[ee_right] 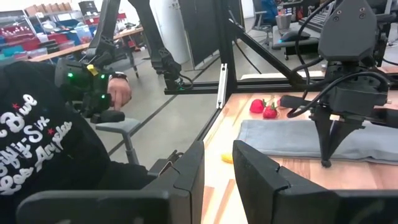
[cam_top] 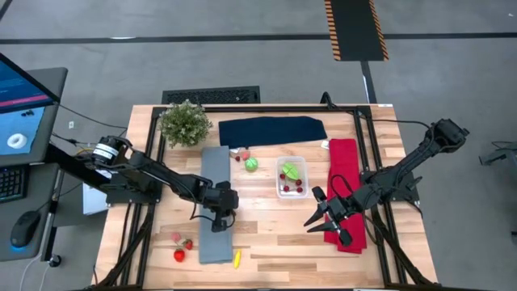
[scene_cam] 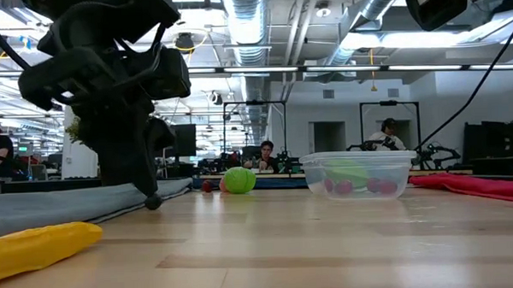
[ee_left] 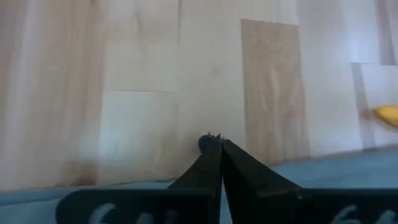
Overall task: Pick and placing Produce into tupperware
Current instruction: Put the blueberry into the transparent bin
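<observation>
Wooden counter [cam_top: 266,234]: carries the cloths, plant, tub and toy produce.
Tupperware [cam_top: 291,177]: clear tub right of the counter's middle, holding a lime-green piece [cam_top: 291,170] and small red pieces [cam_top: 292,188].
Loose produce: green ball [cam_top: 252,165] just left of the tub; two red strawberries [cam_top: 182,249] near the front-left corner; yellow piece [cam_top: 237,259] at the front edge.
Left gripper [cam_top: 220,218]: fingers [ee_left: 214,163] pressed together, holding nothing, tip touching the counter at the grey cloth's [cam_top: 216,202] right edge.
Right gripper [cam_top: 327,217]: over the red cloth [cam_top: 345,190] near the right edge, fingers [ee_right: 186,174] partly apart, nothing between them.
Back edge: navy cloth [cam_top: 271,129], potted plant [cam_top: 185,123].
Beyond the counter: a person's hand [ee_right: 118,92] and dark sleeve [ee_right: 43,143].
</observation>
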Available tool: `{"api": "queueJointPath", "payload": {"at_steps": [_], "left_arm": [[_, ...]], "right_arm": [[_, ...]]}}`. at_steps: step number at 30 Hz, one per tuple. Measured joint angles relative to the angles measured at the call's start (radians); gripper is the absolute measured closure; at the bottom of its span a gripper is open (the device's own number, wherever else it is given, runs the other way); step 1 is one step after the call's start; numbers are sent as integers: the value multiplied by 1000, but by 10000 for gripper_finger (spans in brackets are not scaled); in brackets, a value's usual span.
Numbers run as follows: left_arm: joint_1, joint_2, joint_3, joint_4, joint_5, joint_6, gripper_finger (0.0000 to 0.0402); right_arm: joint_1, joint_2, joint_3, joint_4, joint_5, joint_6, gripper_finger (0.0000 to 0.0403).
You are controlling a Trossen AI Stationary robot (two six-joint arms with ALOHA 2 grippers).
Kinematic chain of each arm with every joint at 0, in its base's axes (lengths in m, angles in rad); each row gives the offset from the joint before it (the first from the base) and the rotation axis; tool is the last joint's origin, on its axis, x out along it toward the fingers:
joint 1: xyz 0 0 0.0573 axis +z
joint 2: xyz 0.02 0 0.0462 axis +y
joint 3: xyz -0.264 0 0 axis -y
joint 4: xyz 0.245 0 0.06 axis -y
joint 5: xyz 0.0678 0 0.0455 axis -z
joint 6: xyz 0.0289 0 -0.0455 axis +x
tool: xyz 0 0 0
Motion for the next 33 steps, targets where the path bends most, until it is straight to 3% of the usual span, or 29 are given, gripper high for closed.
{"api": "queueJointPath", "payload": {"at_steps": [16, 23, 28, 33], "left_arm": [[-37, 3, -3, 2, -95, -43, 258], [-35, 3, -3, 22, -175, -60, 244], [-41, 54, 1, 51, -139, -66, 243], [-63, 108, 39, 27, -171, -80, 244]], "right_arm": [[0, 0, 0, 0, 0, 0, 296], [0, 0, 0, 0, 0, 0, 296], [0, 0, 0, 0, 0, 1, 296], [0, 0, 1, 0, 0, 5, 296]]}}
